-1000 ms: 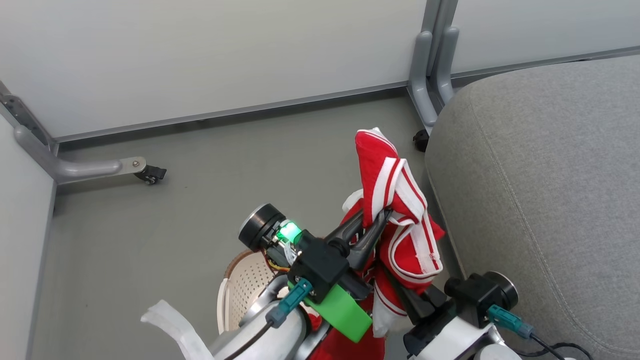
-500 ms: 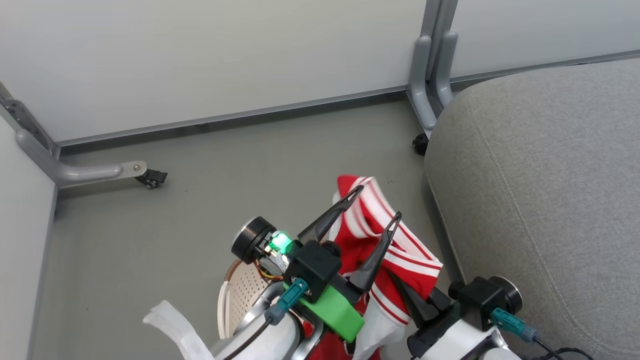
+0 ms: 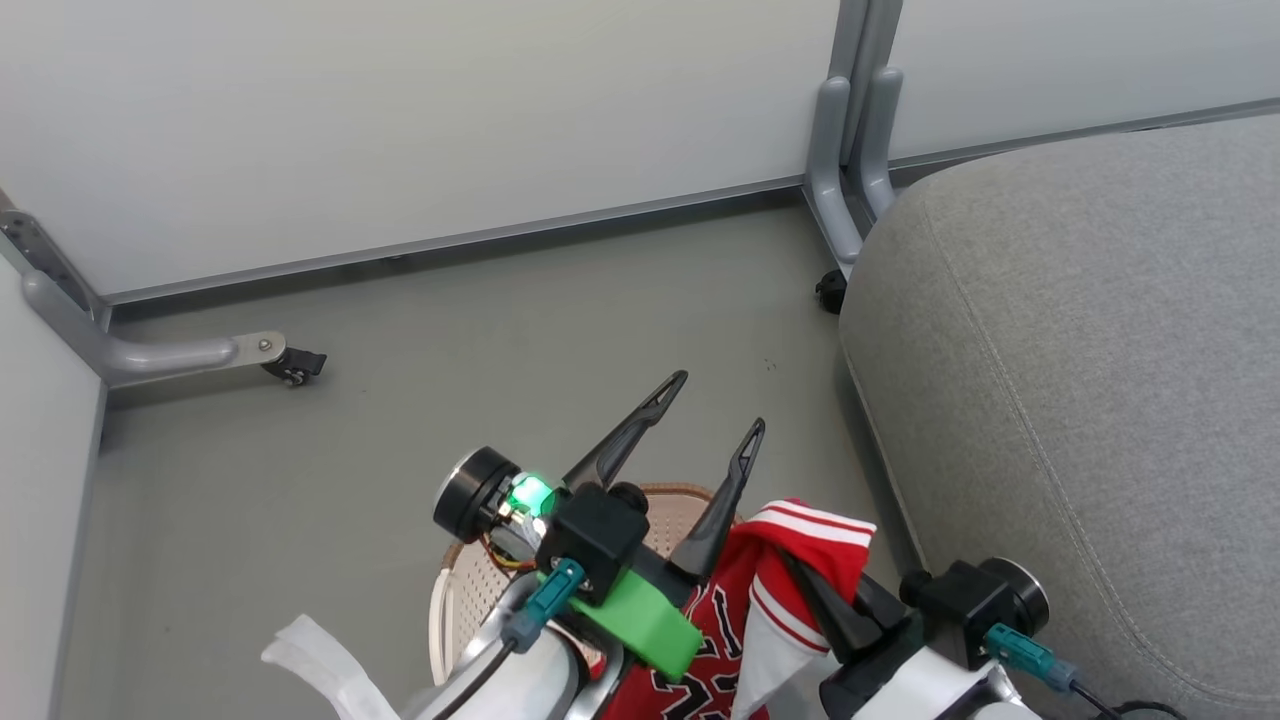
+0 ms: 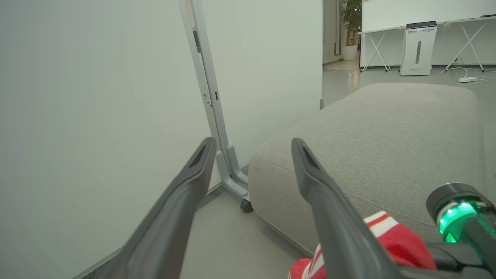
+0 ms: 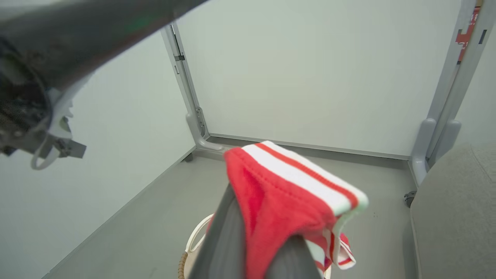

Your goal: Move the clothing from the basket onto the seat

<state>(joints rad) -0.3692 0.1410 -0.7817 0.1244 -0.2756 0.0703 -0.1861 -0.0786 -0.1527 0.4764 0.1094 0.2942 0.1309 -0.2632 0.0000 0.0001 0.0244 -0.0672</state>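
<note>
The clothing (image 3: 812, 532), a red jersey with white stripes and black letters, hangs from my right gripper (image 3: 805, 580), which is shut on it at the lower middle of the head view. In the right wrist view the red cloth (image 5: 279, 193) drapes over that gripper's (image 5: 261, 232) closed fingers. My left gripper (image 3: 720, 402) stands open and empty just left of the jersey, fingers pointing up and away; its wrist view shows the gap of the gripper (image 4: 252, 142) holding nothing. The basket (image 3: 462, 590) sits under both arms, mostly hidden. The seat (image 3: 1080, 380) fills the right.
White partition panels close off the back and left, standing on grey metal feet (image 3: 180, 352) with small castors. A grey post (image 3: 850, 190) rises at the seat's far corner. Grey floor (image 3: 450, 350) lies open ahead of the grippers.
My left gripper has opened and let go of the jersey. The cloth has dropped from its raised position and now hangs from the right gripper alone. The head view has shifted slightly.
</note>
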